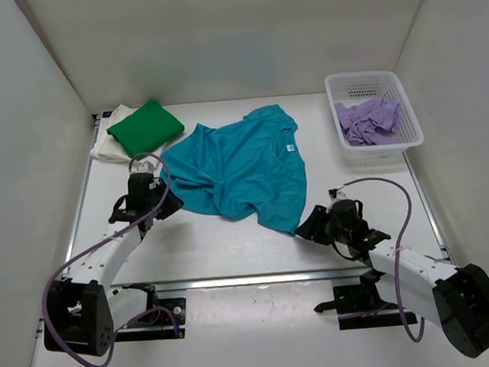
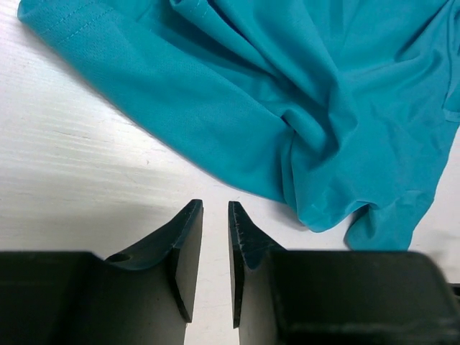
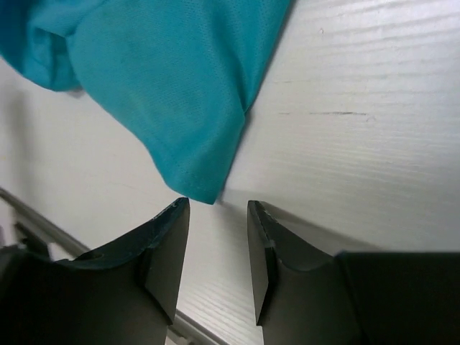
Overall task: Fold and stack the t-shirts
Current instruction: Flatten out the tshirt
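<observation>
A teal t-shirt (image 1: 239, 167) with a small white neck label lies spread and creased in the middle of the table. My left gripper (image 1: 168, 201) sits at its left hem, open a narrow gap and empty; the cloth (image 2: 287, 93) lies just beyond the tips. My right gripper (image 1: 306, 226) is open and empty at the shirt's near right corner (image 3: 194, 172), which lies just ahead of the tips. A folded green t-shirt (image 1: 146, 127) lies on a cream-white one (image 1: 112, 144) at the back left. A lilac t-shirt (image 1: 368, 122) lies crumpled in the basket.
A white plastic mesh basket (image 1: 415, 125) stands at the back right. White walls enclose the table on three sides. A metal rail (image 1: 251, 279) runs along the near edge by the arm bases.
</observation>
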